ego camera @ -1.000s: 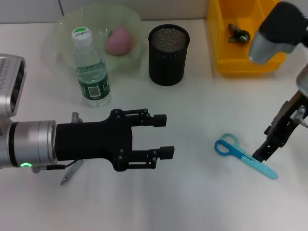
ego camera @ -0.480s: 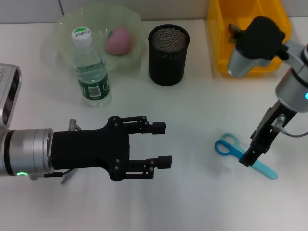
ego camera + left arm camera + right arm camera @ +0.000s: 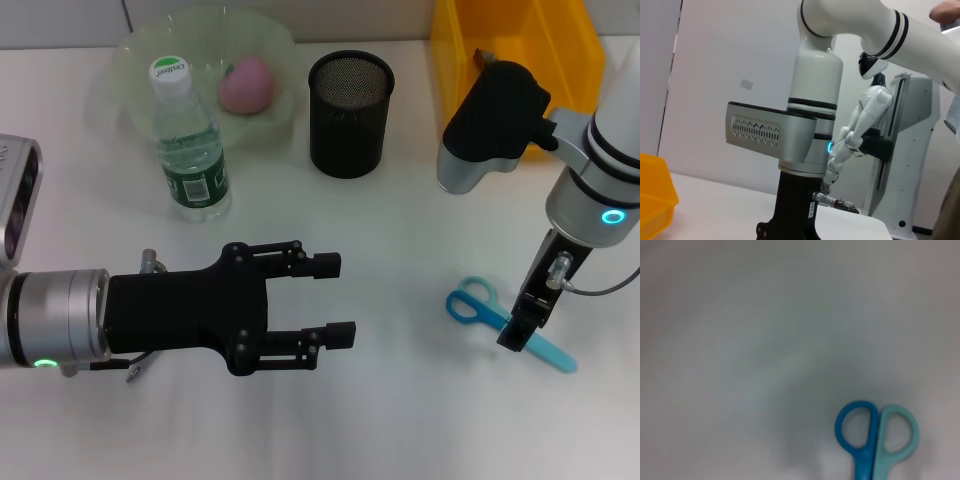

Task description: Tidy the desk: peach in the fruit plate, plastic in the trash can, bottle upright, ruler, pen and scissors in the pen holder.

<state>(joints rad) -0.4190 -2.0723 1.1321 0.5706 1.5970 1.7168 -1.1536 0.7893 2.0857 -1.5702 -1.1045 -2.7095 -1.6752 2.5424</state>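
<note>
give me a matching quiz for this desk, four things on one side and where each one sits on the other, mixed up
Things:
1. peach
2. bottle
3. scissors
4. pen holder

Places:
A. flat on the desk under the right pincer
B. upright just in front of the green plate
C. standing between the plate and the yellow bin
D. lying in the green plate

Pairs: 1-D, 2-B, 3-A, 4-C

White desk (image 3: 400,420): fruit plate (image 3: 130,60), bottle (image 3: 188,150), pen holder (image 3: 349,113), yellow bin (image 3: 455,110), scissors (image 3: 480,305).
</note>
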